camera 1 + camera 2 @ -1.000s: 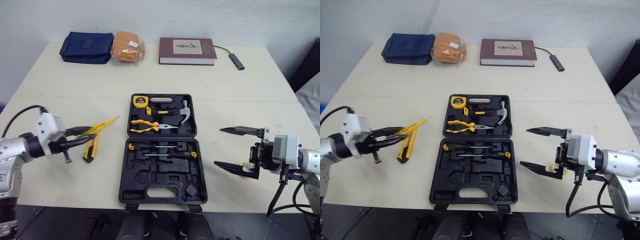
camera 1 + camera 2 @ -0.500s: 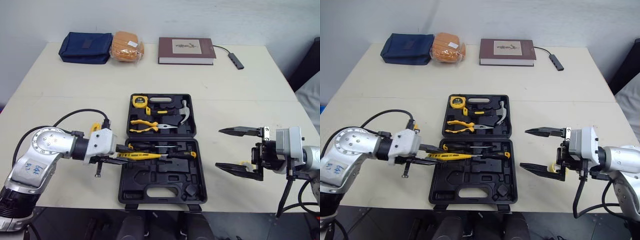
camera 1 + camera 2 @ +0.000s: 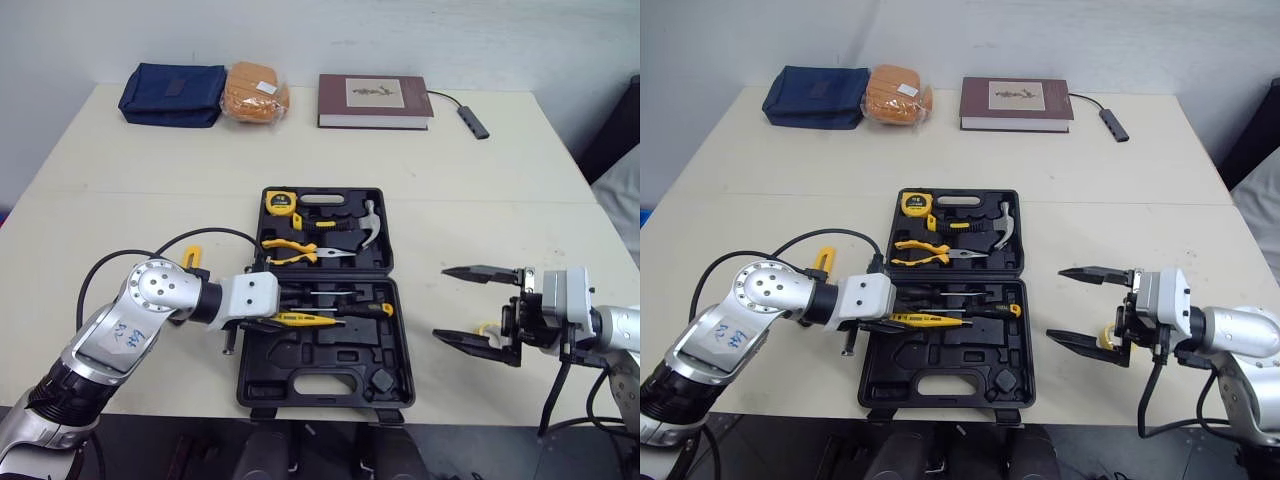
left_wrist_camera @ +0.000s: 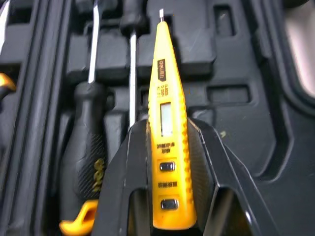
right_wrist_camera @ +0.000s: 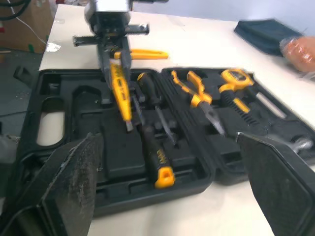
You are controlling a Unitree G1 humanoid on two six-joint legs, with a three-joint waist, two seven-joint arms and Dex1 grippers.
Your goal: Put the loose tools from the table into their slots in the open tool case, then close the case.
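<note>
Left gripper (image 3: 268, 318) clamps yellow tester (image 3: 303, 320) over tool case (image 3: 325, 385) near half. Right gripper (image 3: 440, 302) fingers spread wide. Left arm masks most of a yellow tool (image 3: 190, 257).

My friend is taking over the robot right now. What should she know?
Left tool shut on the yellow tester pen, held over the near half of the open tool case.
Right tool open and empty, hovering right of the case.
Done: tape measure, pliers, hammer, screwdrivers sit in slots.
To do: seat the pen, fetch the yellow knife from the table left of the case, close the case.
</note>
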